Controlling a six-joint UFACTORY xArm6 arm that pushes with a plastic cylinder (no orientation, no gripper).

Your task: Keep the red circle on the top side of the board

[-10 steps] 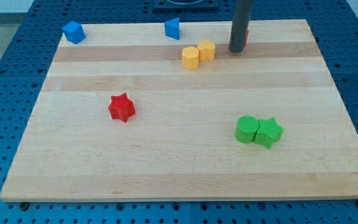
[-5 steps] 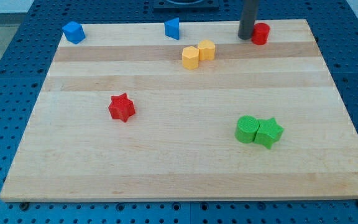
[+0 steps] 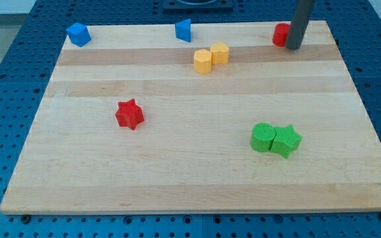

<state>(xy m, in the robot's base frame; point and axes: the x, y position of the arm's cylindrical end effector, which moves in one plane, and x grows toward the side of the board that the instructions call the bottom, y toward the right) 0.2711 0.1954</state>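
Observation:
The red circle (image 3: pixel 280 34) sits at the top right of the wooden board (image 3: pixel 177 172), near its top edge. My tip (image 3: pixel 294 47) stands just to the right of the red circle, partly covering its right side; I cannot tell if they touch. The dark rod rises out of the view's top.
A red star (image 3: pixel 129 114) lies left of centre. Two yellow blocks (image 3: pixel 210 57) touch each other near the top middle. A green circle (image 3: pixel 262 137) and green star (image 3: pixel 286 141) touch at the lower right. Blue blocks sit at the top left (image 3: pixel 78 34) and top middle (image 3: pixel 184 30).
My tip moved from the left of the red circle to its right side. The red circle, mostly hidden behind the rod at first, now shows to the left of the rod.

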